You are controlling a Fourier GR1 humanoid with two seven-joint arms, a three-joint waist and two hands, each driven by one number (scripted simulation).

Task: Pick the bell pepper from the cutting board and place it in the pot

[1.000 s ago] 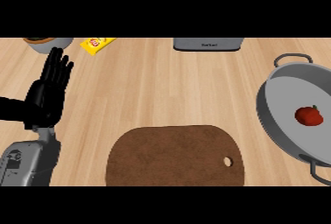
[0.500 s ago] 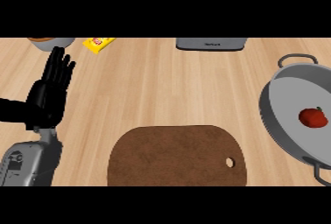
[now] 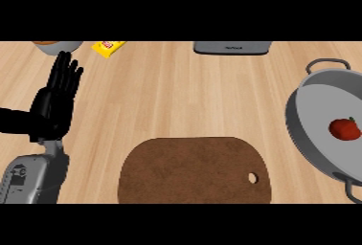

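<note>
Red and round, the bell pepper (image 3: 345,128) lies inside the pot (image 3: 311,115), resting on the pale grey floor toward its right side, with a small green stem at its top. The pot is a wide grey pan at the right edge of the wooden counter (image 3: 184,95), partly cut off by the view's border. One loop handle (image 3: 326,62) shows on its far side and another (image 3: 351,189) on its near side.

At near centre sits the brown cutting board (image 3: 194,170), rounded at its corners, with a small hole (image 3: 253,178) near its right edge. It lies just left of the pot's near rim, apart from it, and the pepper is well away from it.

At the left edge the left hand (image 3: 53,103) rests with its fingers straight, close together and pointing toward the far side (released, grasping nothing). Its grey forearm (image 3: 35,174) comes up from the near left corner. The hand is well apart from both board and pot.

Along the far edge stand a grey box-shaped appliance (image 3: 232,47) right of centre, a yellow packet (image 3: 110,46) farther left, and at the far left a pale bowl (image 3: 58,46), cut by the border; what it holds I cannot tell.
</note>
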